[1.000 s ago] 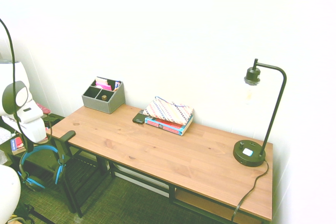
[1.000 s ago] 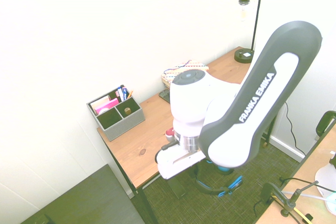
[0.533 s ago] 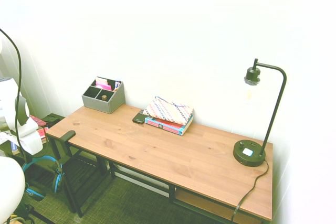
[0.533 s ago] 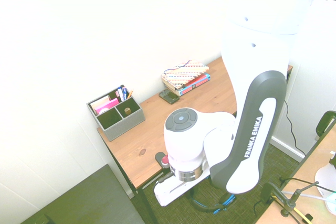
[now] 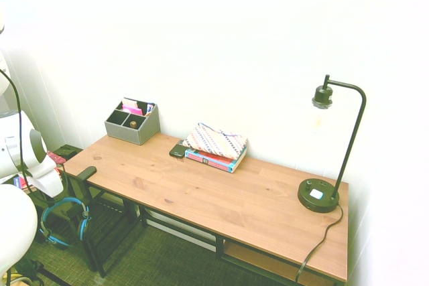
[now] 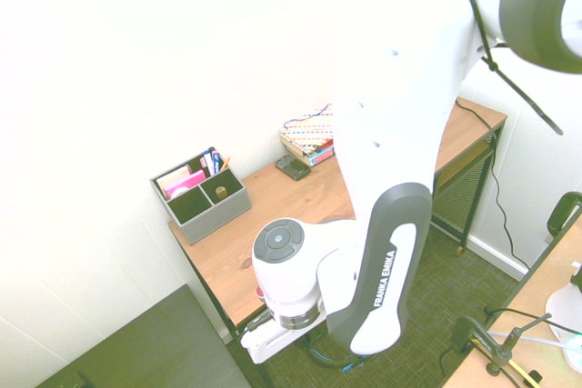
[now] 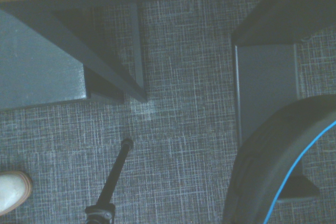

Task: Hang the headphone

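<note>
Organizer (image 6: 216, 218) holding pens (image 6: 212, 162), pink item (image 6: 186, 184); gripper (image 5: 59, 199) pinching headphone (image 5: 47, 218) beside desk (image 5: 201, 189).

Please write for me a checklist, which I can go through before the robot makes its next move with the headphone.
1. Headphone hangs below the gripper, off the floor: ok, seen in the first exterior view.
2. Gripper shut on the headband: ok as far as visible; the fingertips themselves are hidden.
3. Headphone hung on its final place: not ok, it is with the arm beside the desk.
4. Black hook-like arm piece at the desk's near edge is the intended hanger: cannot tell.
5. Lamp away from the gripper: ok, it stands at the desk's other end.
</note>
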`<control>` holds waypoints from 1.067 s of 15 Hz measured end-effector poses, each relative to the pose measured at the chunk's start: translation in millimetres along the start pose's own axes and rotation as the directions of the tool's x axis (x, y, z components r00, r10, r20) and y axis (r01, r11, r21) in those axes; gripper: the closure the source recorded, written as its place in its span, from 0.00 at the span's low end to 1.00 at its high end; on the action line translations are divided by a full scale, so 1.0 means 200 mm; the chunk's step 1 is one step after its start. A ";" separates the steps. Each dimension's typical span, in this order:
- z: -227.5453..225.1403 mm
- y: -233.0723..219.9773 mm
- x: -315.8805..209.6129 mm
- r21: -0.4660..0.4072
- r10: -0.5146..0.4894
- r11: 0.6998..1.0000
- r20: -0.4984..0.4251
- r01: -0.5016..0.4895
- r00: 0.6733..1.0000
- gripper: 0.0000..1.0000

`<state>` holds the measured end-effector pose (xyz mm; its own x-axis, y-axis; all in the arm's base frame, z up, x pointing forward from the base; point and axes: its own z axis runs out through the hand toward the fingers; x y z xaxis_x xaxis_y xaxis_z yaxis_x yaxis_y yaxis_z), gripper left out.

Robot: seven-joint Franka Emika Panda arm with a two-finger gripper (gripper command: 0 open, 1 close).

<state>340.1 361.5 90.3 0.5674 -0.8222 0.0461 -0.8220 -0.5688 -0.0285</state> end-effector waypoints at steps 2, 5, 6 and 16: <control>0.04 -0.03 0.02 -0.023 0.011 1.000 -0.002 -0.011 1.000 0.00; 0.04 -0.04 0.05 -0.031 0.020 0.999 -0.004 -0.020 1.000 0.00; 0.04 -0.04 0.05 -0.037 0.022 0.999 -0.001 -0.022 1.000 0.00; -0.25 -0.12 0.08 -0.053 -0.038 0.998 0.103 0.044 0.994 0.00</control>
<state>365.7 362.9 141.1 0.6005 -0.7977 -0.0556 -0.7978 -0.6024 0.0261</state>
